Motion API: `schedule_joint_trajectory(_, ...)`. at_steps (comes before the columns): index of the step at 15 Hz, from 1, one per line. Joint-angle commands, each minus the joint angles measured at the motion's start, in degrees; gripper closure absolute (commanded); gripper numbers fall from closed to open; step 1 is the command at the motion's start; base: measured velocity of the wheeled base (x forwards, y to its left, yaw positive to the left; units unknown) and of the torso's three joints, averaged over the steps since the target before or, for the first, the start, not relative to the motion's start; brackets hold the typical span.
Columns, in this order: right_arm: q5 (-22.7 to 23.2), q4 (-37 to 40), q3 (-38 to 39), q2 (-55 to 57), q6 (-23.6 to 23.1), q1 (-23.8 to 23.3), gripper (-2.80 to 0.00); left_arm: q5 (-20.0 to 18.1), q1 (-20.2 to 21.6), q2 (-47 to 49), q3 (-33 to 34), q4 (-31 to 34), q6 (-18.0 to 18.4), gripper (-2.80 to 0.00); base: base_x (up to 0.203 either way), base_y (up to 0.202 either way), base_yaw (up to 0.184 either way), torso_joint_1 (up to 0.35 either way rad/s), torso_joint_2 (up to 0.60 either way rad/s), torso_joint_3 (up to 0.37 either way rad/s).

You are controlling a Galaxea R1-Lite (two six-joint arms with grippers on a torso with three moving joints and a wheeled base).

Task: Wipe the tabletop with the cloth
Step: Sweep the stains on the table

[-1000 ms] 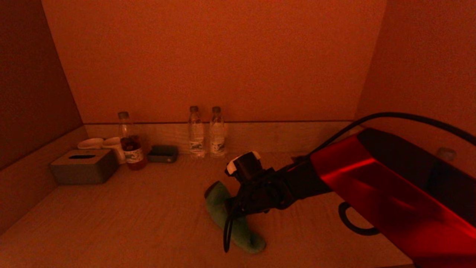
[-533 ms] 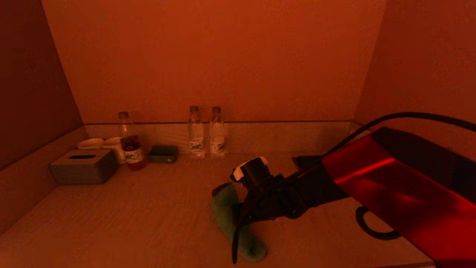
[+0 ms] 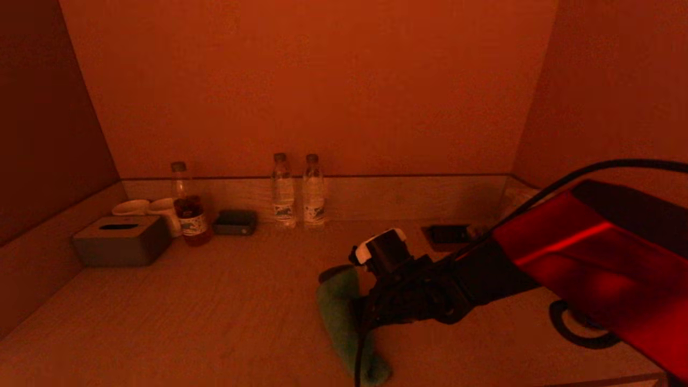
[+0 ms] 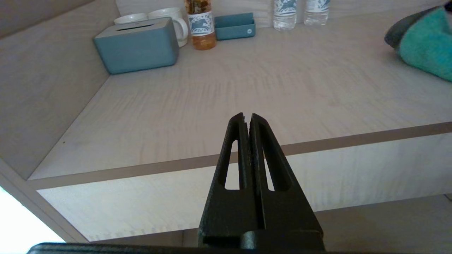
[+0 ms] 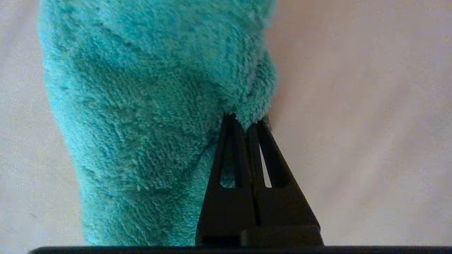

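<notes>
While the right arm reaches in over the counter, the scene runs near to far:

Left pincer (image 4: 247,118): parked off the counter's front edge, fingers pressed together with nothing between them.

Counter (image 3: 215,312): pale wood-grain top with a low matching rim at the back and sides.

Cloth (image 3: 344,322): green fleecy rag lying in a long strip on the counter, right of centre, its near end at the front edge.

Right pincer (image 5: 243,121): down at the cloth's right-hand edge, fingers narrowed onto a pinch of the pile; in the head view the arm hides the tips.

Cable loop (image 3: 583,328): dark ring on the right arm itself, beside the red arm cover.

Recessed dark panel (image 3: 449,235): set in the counter behind the right arm.

Tissue box (image 3: 121,241): grey, far left corner.

Two mugs (image 3: 153,208): pale, just behind the tissue box.

Tea bottle (image 3: 188,207): amber drink, beside the mugs.

Small tray (image 3: 235,222): dark, right of the tea bottle.

Two water bottles (image 3: 297,191): side by side against the back rim.
</notes>
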Motion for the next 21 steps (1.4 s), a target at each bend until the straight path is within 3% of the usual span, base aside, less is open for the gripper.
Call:
schedule_joint_trajectory(1,-0.11,-0.59,2.86,-3.50,-0.03,-0.98,0.00,-0.03,0.05,0.00,0.00,0.02,0.02,0.00,0.000,0.000,0.000,0.000,0.00,0.000)
schedule_joint_trajectory(7,-0.34,-0.51,6.35,-12.06,-0.21,-3.57,0.00,-0.03,-0.03,0.00,0.00,0.02,0.02,0.00,0.000,0.000,0.000,0.000,0.00,0.000)
schedule_joint_trajectory(12,-0.82,-0.49,3.57,-15.73,-2.07,-4.48,0.00,-0.03,-0.04,0.00,0.00,0.02,0.02,0.00,0.000,0.000,0.000,0.000,0.00,0.000)
schedule_joint_trajectory(16,-1.94,-0.17,-9.31,-12.85,-4.68,-4.34,0.00,-0.03,-0.04,0.00,0.00,0.02,0.02,0.00,0.000,0.000,0.000,0.000,0.00,0.000)
schedule_joint_trajectory(19,-2.14,0.04,-10.62,-11.93,-5.40,-4.27,0.00,-0.03,-0.04,0.00,0.00,0.02,0.02,0.00,0.000,0.000,0.000,0.000,0.00,0.000)
schedule_joint_trajectory(21,-2.17,0.12,-16.33,-8.25,-6.06,-3.74,0.00,-0.03,-0.04,0.00,0.00,0.02,0.02,0.00,0.000,0.000,0.000,0.000,0.00,0.000)
